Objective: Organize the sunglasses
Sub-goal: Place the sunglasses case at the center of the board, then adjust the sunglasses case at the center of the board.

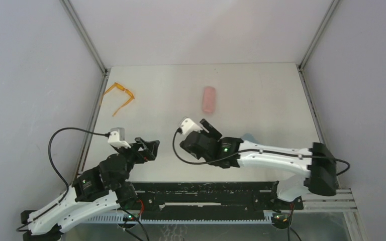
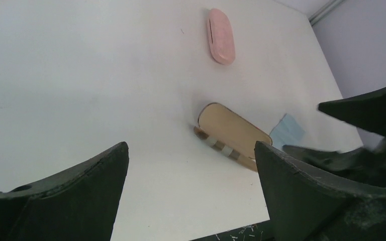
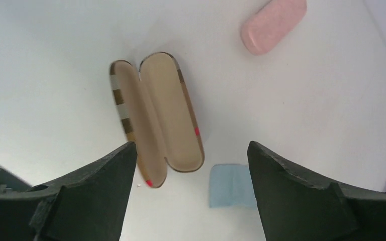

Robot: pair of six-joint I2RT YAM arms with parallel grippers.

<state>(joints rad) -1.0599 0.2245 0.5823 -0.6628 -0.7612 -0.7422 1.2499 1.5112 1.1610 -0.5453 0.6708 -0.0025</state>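
White table (image 1: pixel 261 95): orange sunglasses (image 1: pixel 126 92) lie far left, probably light, thin and brittle; grip the front bar. Left gripper (image 1: pixel 153 147) and right gripper (image 1: pixel 207 123) gape, empty.

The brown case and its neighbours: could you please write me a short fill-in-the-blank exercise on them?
The brown case lies ____, its tan lining facing up.
The pink case, unlike it, is ____.
The cloth beside the brown case is light ____.
The sunglasses seen from above have an ____ frame.
Missing words: open; closed; blue; orange.
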